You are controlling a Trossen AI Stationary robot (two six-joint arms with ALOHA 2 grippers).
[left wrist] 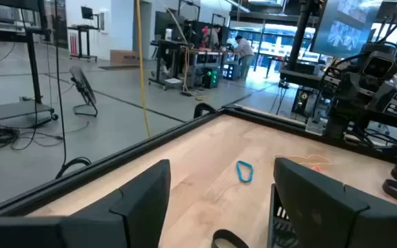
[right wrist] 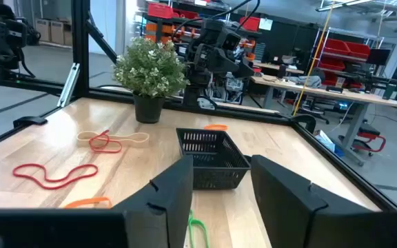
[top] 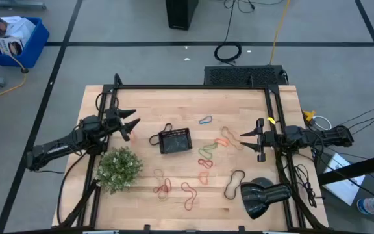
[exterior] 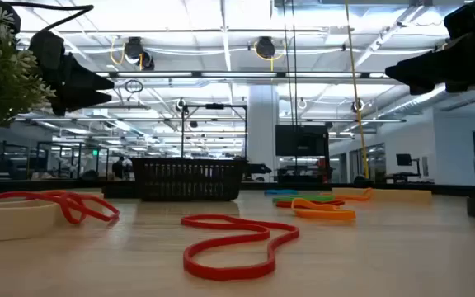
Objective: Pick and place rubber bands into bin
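The black mesh bin [top: 175, 140] stands near the table's middle; it also shows in the low view [exterior: 190, 179] and the right wrist view [right wrist: 212, 158]. Rubber bands lie flat around it: a blue one [top: 205, 120] toward the far edge, orange [top: 223, 141] and green [top: 207, 152] ones to its right, red ones [top: 188, 195] near the front edge, a black one [top: 234, 183] at the front right. My left gripper [top: 131, 125] hangs open and empty left of the bin. My right gripper [top: 247, 140] hangs open and empty right of the bands.
A green potted plant [top: 118, 168] stands at the front left, near my left arm. A black lamp [top: 262, 197] lies at the front right corner. A black frame [top: 193, 87] runs along the table's far edge and sides. Bare wood lies between bin and far edge.
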